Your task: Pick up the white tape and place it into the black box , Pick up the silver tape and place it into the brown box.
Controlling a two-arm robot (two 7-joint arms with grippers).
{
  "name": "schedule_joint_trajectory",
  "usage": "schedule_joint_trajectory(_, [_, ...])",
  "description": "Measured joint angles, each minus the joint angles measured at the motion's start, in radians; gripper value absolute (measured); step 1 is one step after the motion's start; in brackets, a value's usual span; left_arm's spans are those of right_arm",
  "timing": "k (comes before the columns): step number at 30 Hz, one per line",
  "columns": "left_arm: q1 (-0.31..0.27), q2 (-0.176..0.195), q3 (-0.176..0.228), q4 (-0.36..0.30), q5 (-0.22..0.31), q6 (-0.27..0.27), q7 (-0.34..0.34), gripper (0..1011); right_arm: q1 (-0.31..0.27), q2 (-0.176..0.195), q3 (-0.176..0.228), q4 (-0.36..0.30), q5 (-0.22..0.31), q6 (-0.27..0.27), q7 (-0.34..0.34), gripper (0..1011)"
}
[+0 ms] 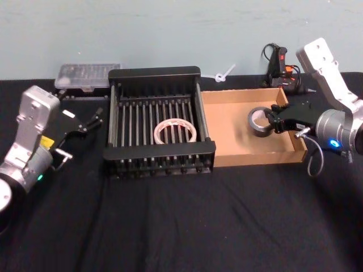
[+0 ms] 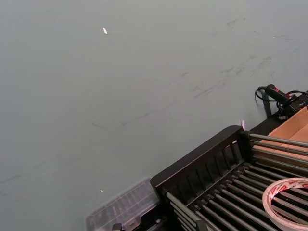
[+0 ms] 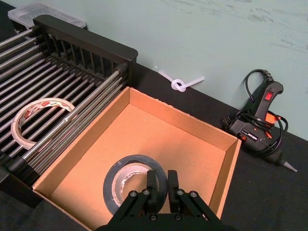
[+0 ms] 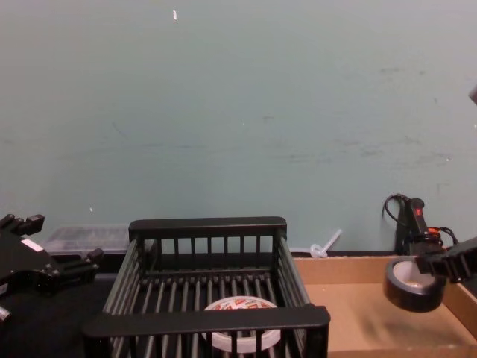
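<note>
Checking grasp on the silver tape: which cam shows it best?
Right wrist view: the right pincer pinches the silver tape wall, over the brown box. Head view shows it small, part hidden. Chest view shows it side-on, above the floor.

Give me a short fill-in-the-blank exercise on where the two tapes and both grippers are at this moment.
1. The white tape lies inside the ____ box.
2. The right gripper is shut on the ____ tape.
3. That tape hangs above the floor of the ____ box.
4. The left gripper is open, beside the black box's ____ side.

Missing words: black; silver; brown; left
</note>
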Motion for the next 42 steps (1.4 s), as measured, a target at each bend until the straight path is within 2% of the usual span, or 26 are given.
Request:
schedule_joint_trajectory(3, [0.0, 0.0, 0.0, 0.0, 0.0, 0.0, 0.0, 1001, 0.0, 0.0, 0.0, -0.001, 0.001, 0.0, 0.0, 197])
schedule_joint_trajectory(6, [0.0, 0.0, 0.0, 0.0, 0.0, 0.0, 0.0, 1001, -0.001, 0.001, -0.001, -0.001, 0.001, 0.0, 0.0, 316])
schedule_joint_trajectory(10, [0.0, 0.0, 0.0, 0.0, 0.0, 0.0, 0.0, 1001, -0.001, 0.001, -0.001, -0.002, 0.001, 0.0, 0.001, 388])
schedule_joint_trajectory(12, [0.0, 0.0, 0.0, 0.0, 0.0, 0.0, 0.0, 1001, -0.001, 0.001, -0.001, -0.002, 0.001, 0.0, 0.001, 496])
schedule_joint_trajectory(15, [0.0, 0.0, 0.0, 0.0, 0.0, 0.0, 0.0, 1001, -0.001, 0.001, -0.001, -0.002, 0.002, 0.0, 0.001, 579])
schedule_joint_trajectory(16, [0.0, 0.0, 0.0, 0.0, 0.0, 0.0, 0.0, 1001, -0.001, 0.001, -0.001, -0.002, 0.002, 0.0, 0.001, 640])
schedule_joint_trajectory(28, [0.0, 0.0, 0.0, 0.0, 0.0, 0.0, 0.0, 1001, -0.002, 0.002, -0.001, -0.003, 0.003, 0.0, 0.001, 979])
schedule_joint_trajectory(37, [0.0, 0.0, 0.0, 0.0, 0.0, 0.0, 0.0, 1001, -0.007, 0.002, 0.006, -0.006, -0.003, -0.004, -0.001, 1002])
schedule_joint_trajectory(40, [0.0, 0.0, 0.0, 0.0, 0.0, 0.0, 0.0, 1001, -0.023, 0.004, 0.023, -0.025, -0.021, -0.022, -0.021, 1002])
schedule_joint_trajectory(42, [0.0, 0.0, 0.0, 0.0, 0.0, 0.0, 0.0, 1001, -0.043, 0.005, 0.037, -0.047, -0.041, -0.052, -0.053, 1003])
